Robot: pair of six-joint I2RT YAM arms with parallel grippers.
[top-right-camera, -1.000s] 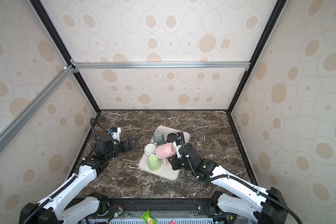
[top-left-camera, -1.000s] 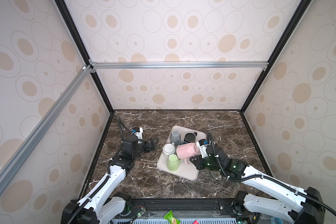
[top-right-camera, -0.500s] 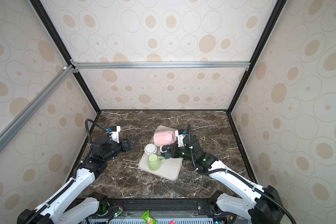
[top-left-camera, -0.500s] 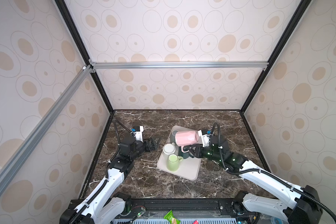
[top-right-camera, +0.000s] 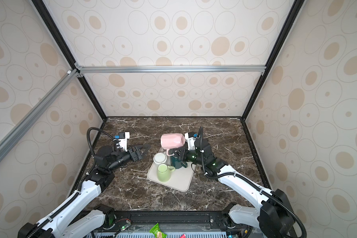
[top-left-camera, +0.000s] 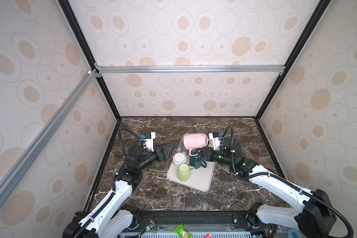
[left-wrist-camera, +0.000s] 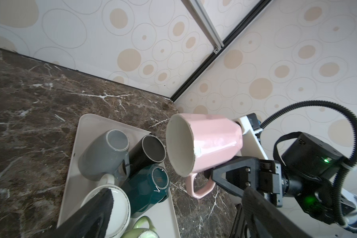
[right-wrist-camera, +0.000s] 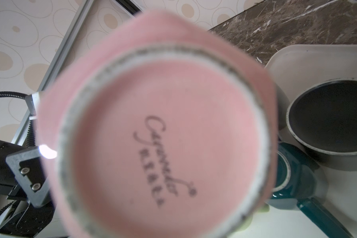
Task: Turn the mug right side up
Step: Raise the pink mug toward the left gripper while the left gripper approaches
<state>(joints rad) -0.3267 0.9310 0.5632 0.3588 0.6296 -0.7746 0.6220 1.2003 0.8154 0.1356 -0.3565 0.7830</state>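
I'm seeing the tray [top-left-camera: 200, 179] lying on the table [top-left-camera: 153, 195], cups [top-left-camera: 183, 172] sitting on it, the mug [top-left-camera: 195, 140] hanging above its far end.

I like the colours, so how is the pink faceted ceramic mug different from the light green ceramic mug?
The pink faceted ceramic mug is up in the air, held by its handle in the right gripper; the light green ceramic mug sits free on the beige tray. The pink mug lies sideways, while the green mug stands on end. The pink mug has flat-sided walls; the green one looks smoothly round. Both have one handle.
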